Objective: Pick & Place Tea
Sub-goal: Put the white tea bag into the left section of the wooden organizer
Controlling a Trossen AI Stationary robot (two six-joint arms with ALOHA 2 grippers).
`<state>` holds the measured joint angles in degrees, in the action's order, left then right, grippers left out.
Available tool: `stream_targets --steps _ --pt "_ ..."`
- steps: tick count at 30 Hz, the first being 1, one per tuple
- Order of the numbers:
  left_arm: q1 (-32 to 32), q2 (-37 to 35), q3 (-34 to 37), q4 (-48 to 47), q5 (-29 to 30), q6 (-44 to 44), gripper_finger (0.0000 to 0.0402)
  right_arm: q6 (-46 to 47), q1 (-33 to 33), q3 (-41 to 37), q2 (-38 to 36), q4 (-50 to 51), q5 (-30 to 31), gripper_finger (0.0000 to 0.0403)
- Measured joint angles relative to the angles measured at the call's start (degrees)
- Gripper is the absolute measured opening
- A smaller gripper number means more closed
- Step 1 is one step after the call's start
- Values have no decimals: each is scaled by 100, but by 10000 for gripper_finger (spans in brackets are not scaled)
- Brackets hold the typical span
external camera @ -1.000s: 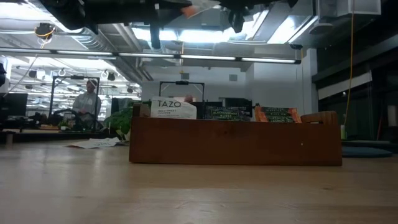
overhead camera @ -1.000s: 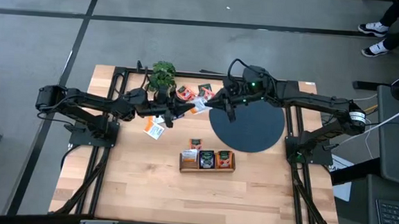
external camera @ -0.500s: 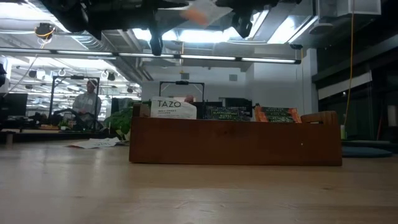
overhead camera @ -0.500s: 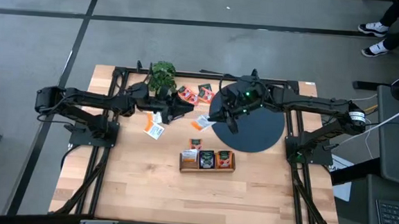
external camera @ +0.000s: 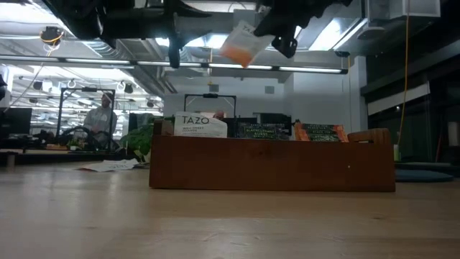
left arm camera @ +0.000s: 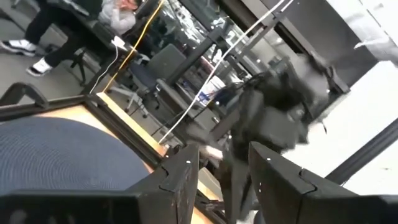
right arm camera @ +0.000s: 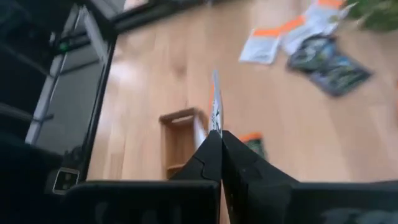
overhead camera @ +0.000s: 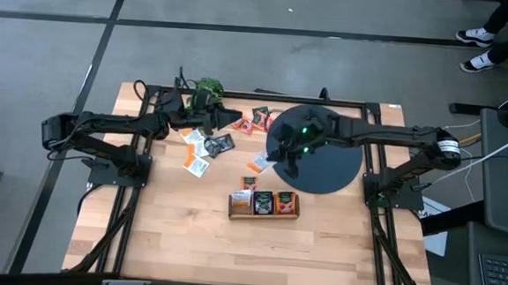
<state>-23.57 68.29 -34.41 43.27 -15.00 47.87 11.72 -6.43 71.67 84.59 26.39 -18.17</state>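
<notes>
Orange-and-white, a tea packet (right arm camera: 215, 107) stands edge-on, pinched in the right gripper (right arm camera: 219, 144), whose jaws are clamped on it above the table (overhead camera: 186, 236), between the black disc (overhead camera: 328, 165) and the wooden box (overhead camera: 263, 204). Left gripper (overhead camera: 223, 120) hangs released near loose packets (overhead camera: 210, 142) by the plant (overhead camera: 206, 90).

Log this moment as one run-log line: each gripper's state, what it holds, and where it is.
left gripper: open, empty, near plant | right gripper: shut on white-and-orange tea packet, above table, near wooden box
</notes>
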Motion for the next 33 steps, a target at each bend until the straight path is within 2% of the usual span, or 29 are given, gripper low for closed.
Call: stream_targets --steps 3,7,10,13,21,27,33 --pt "-14 0 0 -18 -46 267 136 99 259 117 267 95 161 2" --pt "-7 0 0 -170 -403 770 136 298 521 405 603 300 236 2" --pt "-4 0 2 -229 -771 1008 136 291 726 755 890 591 279 2" --pt "80 0 2 -231 -872 1195 136 253 885 1165 1220 986 471 2" --pt "469 -13 4 38 -895 1314 136 -174 1198 2215 2181 1904 501 2" --pt "546 -458 5 -82 -662 1272 136 -460 1357 2691 2736 2030 521 2" --pt "282 -1266 4 -1280 -545 1043 136 -607 1392 2847 3050 2020 521 2"
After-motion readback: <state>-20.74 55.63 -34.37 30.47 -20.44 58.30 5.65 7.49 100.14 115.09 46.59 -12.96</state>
